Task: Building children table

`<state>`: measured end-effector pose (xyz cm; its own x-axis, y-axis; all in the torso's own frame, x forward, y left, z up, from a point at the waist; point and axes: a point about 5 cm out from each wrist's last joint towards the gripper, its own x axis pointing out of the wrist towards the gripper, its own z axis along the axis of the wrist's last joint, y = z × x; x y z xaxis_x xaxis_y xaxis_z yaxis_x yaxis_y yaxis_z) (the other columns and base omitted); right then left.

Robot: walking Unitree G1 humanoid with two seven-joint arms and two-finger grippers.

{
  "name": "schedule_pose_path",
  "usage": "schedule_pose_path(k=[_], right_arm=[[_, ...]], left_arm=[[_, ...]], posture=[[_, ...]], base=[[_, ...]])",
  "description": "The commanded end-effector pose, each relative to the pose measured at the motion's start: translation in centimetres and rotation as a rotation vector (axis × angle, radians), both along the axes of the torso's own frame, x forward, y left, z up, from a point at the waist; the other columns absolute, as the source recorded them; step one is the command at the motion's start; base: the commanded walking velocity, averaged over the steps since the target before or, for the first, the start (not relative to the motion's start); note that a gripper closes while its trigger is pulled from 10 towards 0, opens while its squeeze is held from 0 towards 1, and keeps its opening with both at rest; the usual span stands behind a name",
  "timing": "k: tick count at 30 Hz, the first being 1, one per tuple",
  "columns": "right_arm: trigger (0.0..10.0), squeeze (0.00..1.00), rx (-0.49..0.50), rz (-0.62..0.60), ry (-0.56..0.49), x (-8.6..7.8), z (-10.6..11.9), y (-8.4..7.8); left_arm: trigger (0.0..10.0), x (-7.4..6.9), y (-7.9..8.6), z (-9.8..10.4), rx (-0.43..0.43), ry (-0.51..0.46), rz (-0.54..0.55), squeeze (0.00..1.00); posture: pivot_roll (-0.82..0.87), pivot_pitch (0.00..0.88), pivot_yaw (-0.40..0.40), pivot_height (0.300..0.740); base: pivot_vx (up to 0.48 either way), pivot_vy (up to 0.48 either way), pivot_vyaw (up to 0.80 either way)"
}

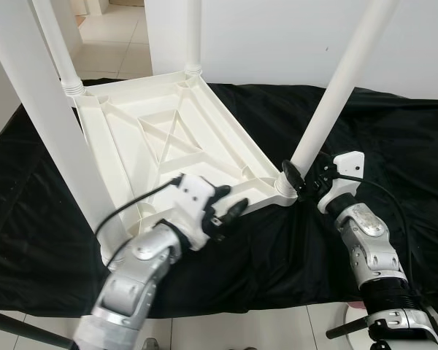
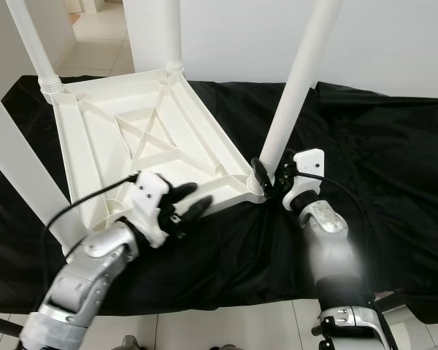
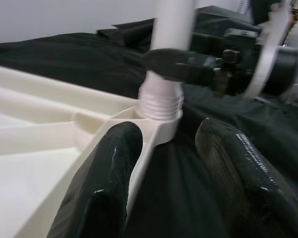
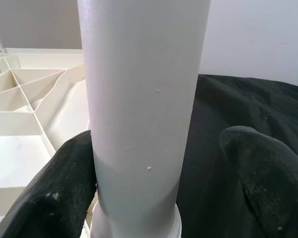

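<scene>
So the white plastic children's tabletop (image 1: pixel 168 138) is lying upside down, ribbed underside up, with white plastic tube legs (image 1: pixel 336 95) standing in its corner sockets.

The right hand (image 1: pixel 301 177) is at the base of the near corner leg, fingers spread wide around the tube: one pad touches it, the other sits apart, so no real clamp. The left hand (image 1: pixel 230 208) is moving at the tabletop's near rim just beside that same socket, fingers narrowly apart and straddling the edge (image 3: pixel 139 163).

If it were me, I'd pin the rim with the left hand, close the right fully on the leg just above the threaded collar (image 3: pixel 161 101), and keep it straight while twisting or pushing down, since a tilted leg will probably jam.

It all rests on a desk draped in wrinkly black cloth (image 1: pixel 394 138), which might let things slide. White wall (image 1: pixel 277 36) beyond the hands, pale tiled floor (image 1: pixel 109 33) farther off.
</scene>
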<state>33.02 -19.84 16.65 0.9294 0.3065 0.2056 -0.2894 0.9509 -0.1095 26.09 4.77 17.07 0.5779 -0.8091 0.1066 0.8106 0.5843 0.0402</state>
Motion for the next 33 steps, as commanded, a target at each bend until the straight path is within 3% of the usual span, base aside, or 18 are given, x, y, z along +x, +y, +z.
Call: schedule_pose_path(k=[1, 8, 17, 18, 20, 21, 24, 27, 28, 29, 30, 33], right_arm=[[10.0, 0.00, 0.008, -0.050, 0.015, 0.1, -0.5, -0.5], [10.0, 0.00, -0.025, -0.018, 0.020, 0.3, -0.9, 0.1], [10.0, 0.00, -0.060, 0.058, 0.020, 0.5, -0.9, 0.4], [8.6, 0.00, -0.074, 0.074, 0.021, 0.7, -1.0, 0.5], [8.6, 0.00, -0.084, 0.086, 0.021, 0.8, -1.0, 0.6], [6.1, 0.00, -0.086, 0.090, 0.021, 0.9, -1.0, 0.6], [5.8, 0.00, -0.087, 0.092, 0.021, 1.1, -0.9, 0.6], [5.0, 0.00, -0.091, 0.100, 0.022, 1.3, -0.9, 0.7], [5.6, 0.00, -0.097, 0.111, 0.024, 1.5, -0.8, 0.9], [5.6, 0.00, -0.097, 0.111, 0.024, 1.5, -0.8, 0.9], [7.6, 0.00, -0.100, 0.119, 0.025, 1.8, -0.8, 1.2], [7.6, 0.00, -0.101, 0.147, 0.029, 2.0, -0.9, 1.8]], left_arm=[[10.0, 0.5, -0.7, 0.3, 0.010, 0.002, 0.093, 0.00], [10.0, 0.3, -0.6, -0.3, 0.062, 0.020, 0.032, 0.00], [10.0, -0.3, -0.1, -0.8, 0.057, 0.056, -0.025, 0.00], [10.0, -0.3, -0.1, -0.8, 0.061, 0.059, -0.025, 0.00], [10.0, -0.4, -0.2, -0.8, 0.064, 0.060, -0.029, 0.00], [10.0, -0.4, -0.3, -0.8, 0.063, 0.059, -0.029, 0.00], [10.0, -0.3, -0.4, -0.8, 0.062, 0.057, -0.026, 0.00], [10.0, -0.3, -0.5, -0.7, 0.060, 0.054, -0.026, 0.00], [10.0, -0.3, -0.6, -0.7, 0.057, 0.053, -0.027, 0.00], [10.0, -0.3, -0.6, -0.7, 0.057, 0.053, -0.027, 0.00], [10.0, -0.3, -0.6, -0.7, 0.061, 0.043, -0.025, 0.00], [10.0, -0.3, -0.7, -0.7, 0.062, 0.039, -0.023, 0.00]], posture=[[-0.04, 0.104, -0.024, 0.740], [-0.04, 0.110, -0.030, 0.740], [-0.05, 0.113, -0.032, 0.740], [-0.05, 0.115, -0.034, 0.740], [-0.05, 0.115, -0.034, 0.740], [-0.05, 0.111, -0.039, 0.740], [-0.05, 0.111, -0.039, 0.740], [-0.05, 0.109, -0.041, 0.740], [-0.05, 0.109, -0.041, 0.740], [-0.05, 0.109, -0.041, 0.740], [-0.05, 0.107, -0.042, 0.740], [-0.05, 0.106, -0.044, 0.740]], base=[[0.000, 0.000, 0.00], [0.000, 0.000, 0.00], [0.000, 0.000, 0.00], [0.000, 0.000, 0.00], [0.000, 0.000, 0.00], [0.000, 0.000, 0.00], [0.000, 0.000, 0.00], [0.000, 0.000, 0.00], [0.000, 0.000, 0.00], [0.000, 0.000, 0.00], [0.000, 0.000, 0.00], [0.000, 0.000, 0.00]])
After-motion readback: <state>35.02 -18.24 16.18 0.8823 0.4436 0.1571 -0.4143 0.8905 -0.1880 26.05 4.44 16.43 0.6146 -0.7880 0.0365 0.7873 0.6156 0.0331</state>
